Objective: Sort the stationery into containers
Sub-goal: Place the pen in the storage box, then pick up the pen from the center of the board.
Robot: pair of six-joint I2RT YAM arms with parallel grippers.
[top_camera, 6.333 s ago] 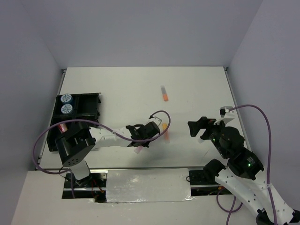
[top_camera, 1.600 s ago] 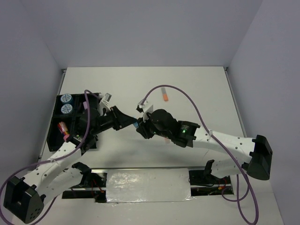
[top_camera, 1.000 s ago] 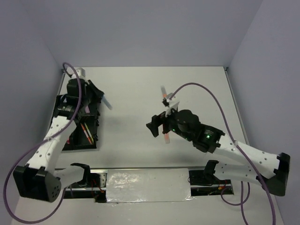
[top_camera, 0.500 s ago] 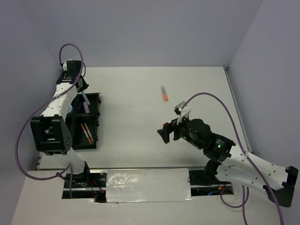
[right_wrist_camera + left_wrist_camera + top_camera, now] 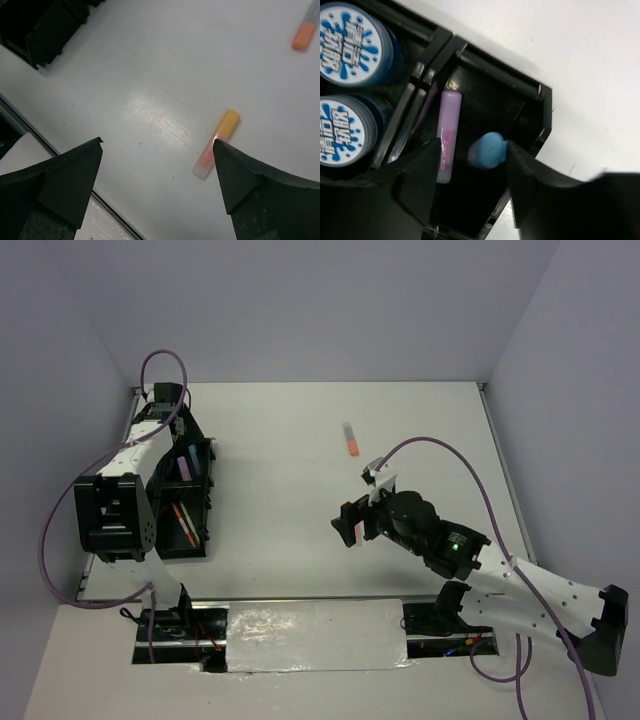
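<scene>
Two sticks, a lilac stick point(image 5: 449, 135) and a light-blue stick point(image 5: 487, 150), are seen in the organiser tray point(image 5: 540, 115), in the compartment beside the tubs point(image 5: 350, 45). Above them the left gripper point(image 5: 474, 145) is spread wide, holding nothing. The right gripper point(image 5: 157, 142) is likewise held wide and empty, with an orange-yellow stick point(image 5: 217, 144) lying by the tip of its right finger. That stick could be knocked aside if the descent is made off-centre. It is shown plainly only by the right wrist view; overhead it can hardly be made out beneath the gripper.
</scene>
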